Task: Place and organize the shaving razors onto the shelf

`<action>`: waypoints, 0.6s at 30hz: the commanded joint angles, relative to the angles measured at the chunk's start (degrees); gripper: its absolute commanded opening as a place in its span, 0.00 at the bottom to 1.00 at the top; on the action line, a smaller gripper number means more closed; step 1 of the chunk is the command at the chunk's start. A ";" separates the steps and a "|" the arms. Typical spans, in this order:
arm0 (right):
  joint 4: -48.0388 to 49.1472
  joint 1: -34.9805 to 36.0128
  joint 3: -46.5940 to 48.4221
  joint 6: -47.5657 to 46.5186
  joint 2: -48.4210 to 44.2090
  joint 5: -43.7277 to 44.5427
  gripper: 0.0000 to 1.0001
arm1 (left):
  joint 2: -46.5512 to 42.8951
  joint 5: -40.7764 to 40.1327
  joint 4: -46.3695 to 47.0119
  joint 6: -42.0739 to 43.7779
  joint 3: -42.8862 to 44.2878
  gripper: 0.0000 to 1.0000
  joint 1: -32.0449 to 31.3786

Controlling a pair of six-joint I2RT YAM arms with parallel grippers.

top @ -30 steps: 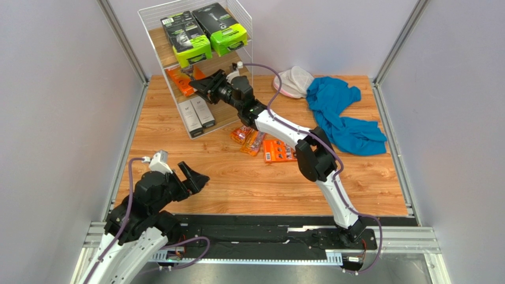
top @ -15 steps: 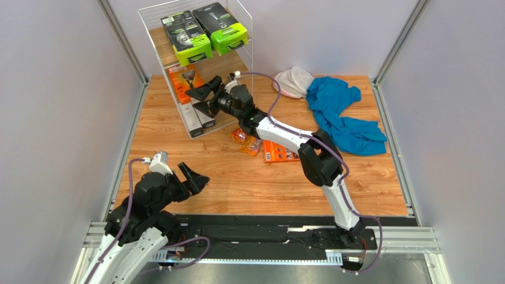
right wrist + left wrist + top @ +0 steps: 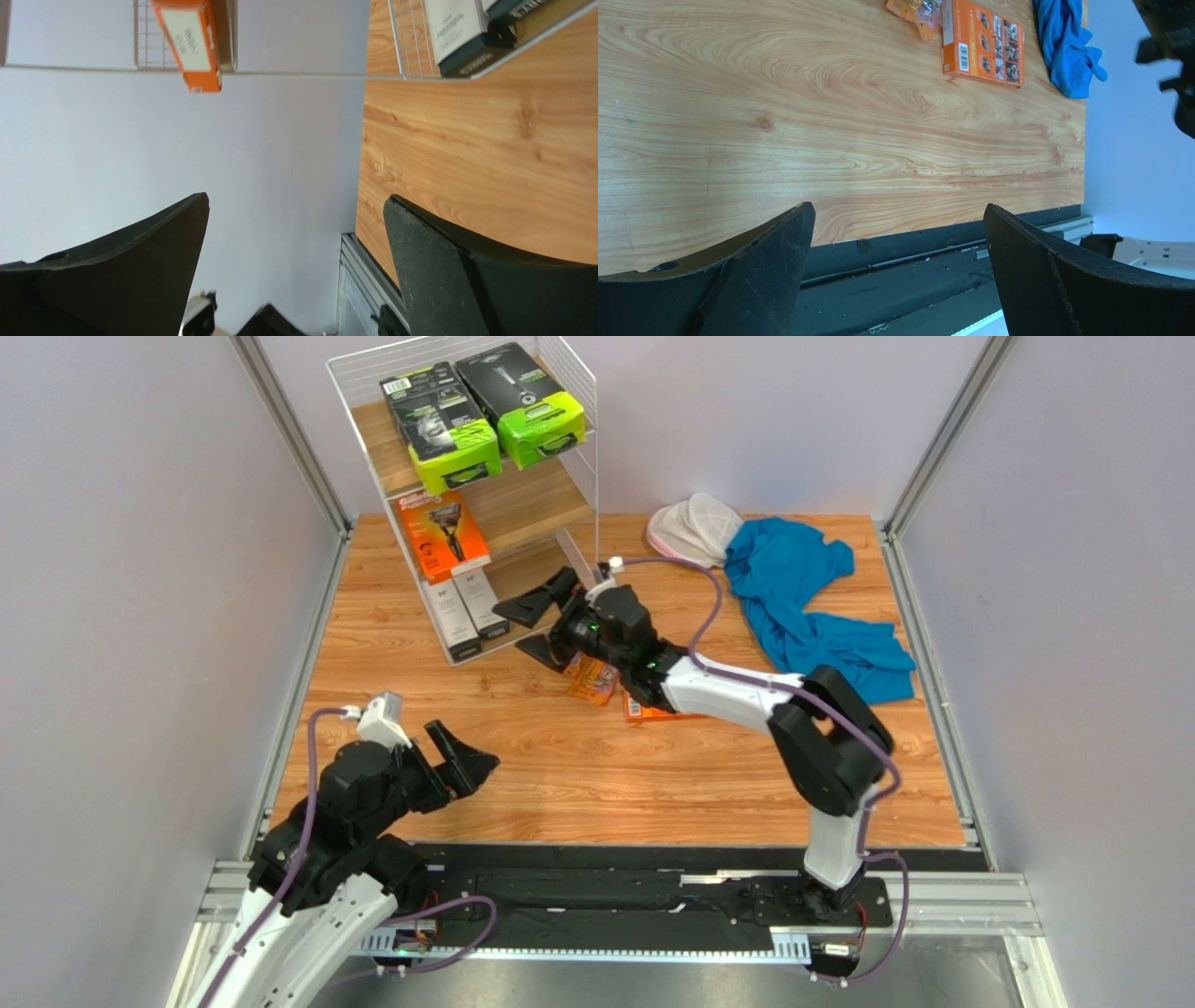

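Note:
The shelf [image 3: 368, 389], a white wire rack, stands at the far left. Two black and lime-green shaving razor packs [image 3: 446, 427] lie on its top tier. An orange razor box [image 3: 439, 532] lies on the middle tier and also shows in the right wrist view [image 3: 186, 42]. Another orange box [image 3: 648, 709] and small orange blister packs [image 3: 596, 676] lie on the table, partly under my right arm. My right gripper [image 3: 540, 625] hangs open and empty just right of the shelf's bottom tier. Low at the near left, my left gripper [image 3: 470, 756] is open and empty.
Two slim grey-white boxes [image 3: 466, 609] stand on the shelf's bottom tier. A blue cloth [image 3: 814, 602] and a white cloth item [image 3: 694, 529] lie at the far right. Grey walls close in both sides. The left wrist view shows the orange box [image 3: 980, 42] and the table's near edge.
My right gripper opened, left the orange box on the middle tier, and drew back and down to the right, away from the shelf. The left arm stayed still.

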 commanded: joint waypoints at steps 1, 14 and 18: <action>4.17 -0.68 -12.88 -2.50 -13.23 5.31 1.00 | 3.22 0.97 3.69 3.94 0.96 0.99 -0.04; -10.41 -11.05 -39.73 -3.83 -41.54 9.45 1.00 | 30.72 14.42 26.01 10.27 7.64 0.96 -0.66; -14.99 -15.71 -44.04 -4.10 -47.60 9.45 1.00 | 41.59 15.29 32.50 12.91 14.04 0.96 -2.15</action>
